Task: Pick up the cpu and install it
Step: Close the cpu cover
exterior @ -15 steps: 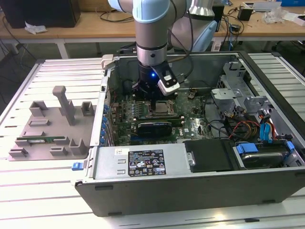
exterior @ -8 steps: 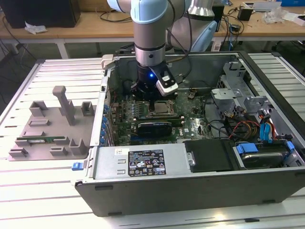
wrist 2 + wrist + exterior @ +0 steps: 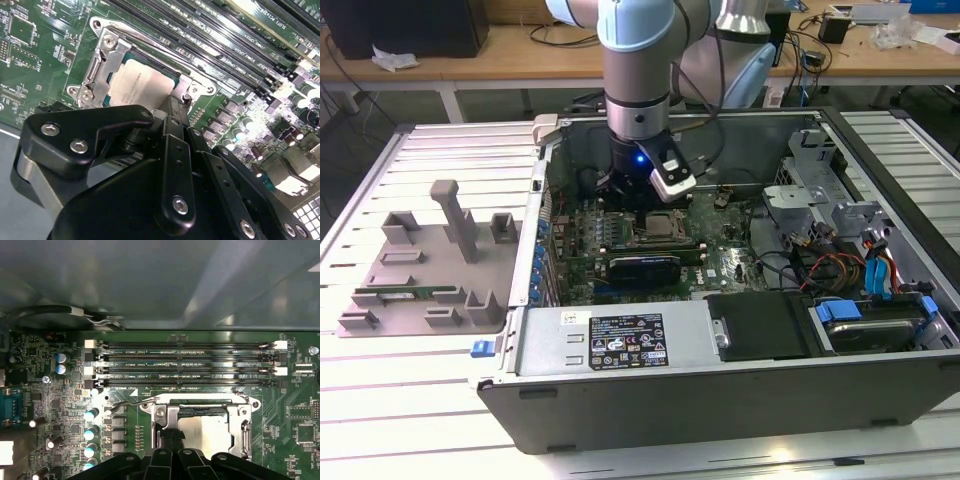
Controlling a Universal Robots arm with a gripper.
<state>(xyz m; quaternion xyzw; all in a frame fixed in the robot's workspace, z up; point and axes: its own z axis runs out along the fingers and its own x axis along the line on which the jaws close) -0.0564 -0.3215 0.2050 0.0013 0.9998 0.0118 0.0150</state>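
within the metal socket (image 3: 106, 52), the cpu (image 3: 137, 82)

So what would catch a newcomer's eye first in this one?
First, the pale robot arm, which reaches straight down into the open grey metal computer case in the middle of the exterior view. In both wrist views, the shiny silver square cpu lies inside the metal socket frame on the green motherboard.
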